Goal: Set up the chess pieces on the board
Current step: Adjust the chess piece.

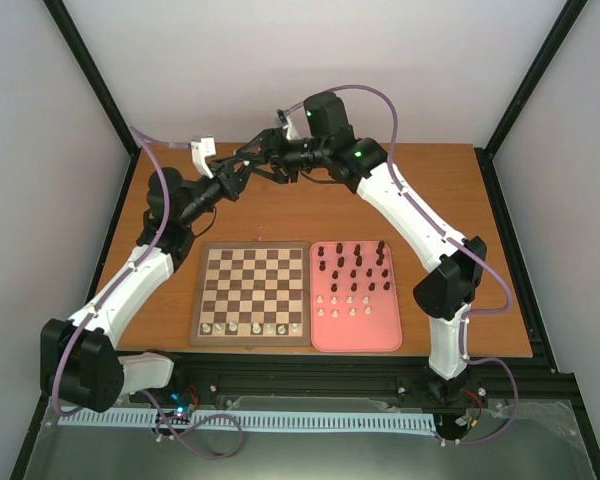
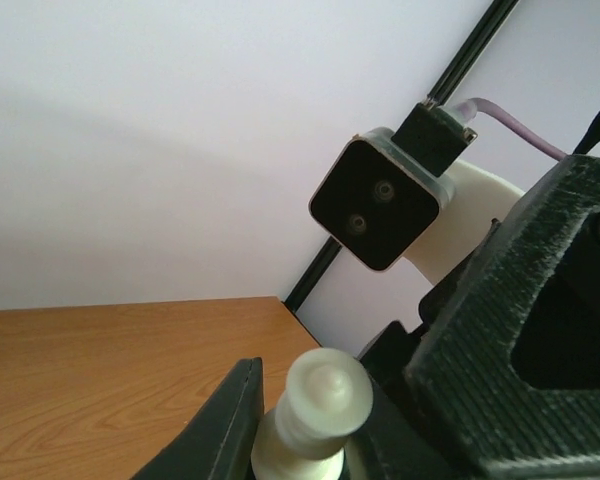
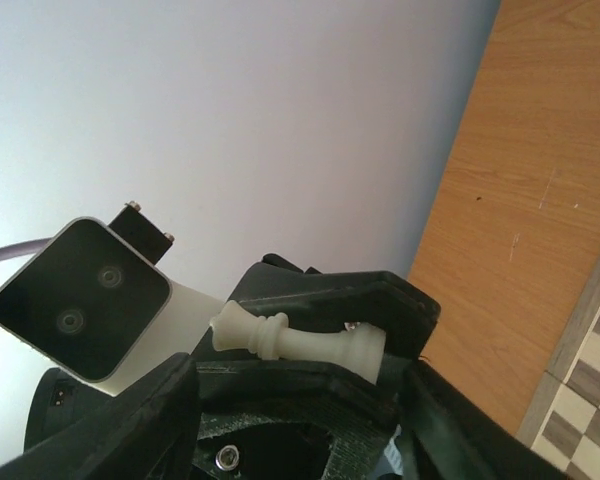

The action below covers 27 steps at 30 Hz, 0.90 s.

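While both arms meet above the table (image 1: 280, 215), at upper centre of the top view, the left gripper (image 2: 305, 420) is clenched on a white piece (image 3: 300, 338). The piece is held upright in the air, well above the wood. The right gripper (image 3: 300, 378) has its jaws apart; it flanks the piece without pinching it.

Hazard: the piece is small and rounded. A slack grip, or a knock from the right fingers, would likely drop it onto the table, where it could roll. It is already upright for placing.

The board (image 1: 250, 280), lower centre, carries a white row (image 1: 250, 327) along its bottom edge only. The tray (image 1: 355, 338), just right of it, holds dark pieces (image 1: 355, 265) in its upper half and white ones (image 1: 345, 300) below.
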Motion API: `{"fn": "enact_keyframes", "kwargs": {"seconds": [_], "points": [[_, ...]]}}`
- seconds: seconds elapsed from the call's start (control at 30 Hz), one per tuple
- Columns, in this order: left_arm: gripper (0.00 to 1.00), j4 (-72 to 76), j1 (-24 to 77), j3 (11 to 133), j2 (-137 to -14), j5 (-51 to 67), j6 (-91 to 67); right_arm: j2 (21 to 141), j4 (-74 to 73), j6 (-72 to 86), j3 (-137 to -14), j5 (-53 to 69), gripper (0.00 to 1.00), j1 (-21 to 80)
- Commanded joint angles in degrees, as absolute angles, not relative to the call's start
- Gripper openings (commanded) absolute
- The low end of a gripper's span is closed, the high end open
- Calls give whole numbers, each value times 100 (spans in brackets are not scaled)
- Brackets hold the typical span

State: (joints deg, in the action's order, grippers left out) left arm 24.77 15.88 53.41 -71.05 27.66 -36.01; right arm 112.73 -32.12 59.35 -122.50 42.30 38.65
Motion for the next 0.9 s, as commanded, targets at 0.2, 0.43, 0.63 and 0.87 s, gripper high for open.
{"fn": "enact_keyframes", "kwargs": {"seconds": [0.2, 0.43, 0.63, 0.87], "points": [[1, 2222, 1626, 6280, -6934, 2949, -2618, 11305, -4374, 5550, -12075, 4714, 69, 4127], [1, 583, 1626, 6367, -6717, 3439, -1708, 11132, -4768, 5113, -12146, 4119, 100, 3670], [1, -718, 1626, 6191, -6217, 3418, -1221, 11060, -5412, 4326, -12214, 3362, 100, 3389], [1, -2031, 1626, 5603, -5511, 3219, -1213, 11179, -6026, 3393, -12285, 2540, 100, 3340]]}}
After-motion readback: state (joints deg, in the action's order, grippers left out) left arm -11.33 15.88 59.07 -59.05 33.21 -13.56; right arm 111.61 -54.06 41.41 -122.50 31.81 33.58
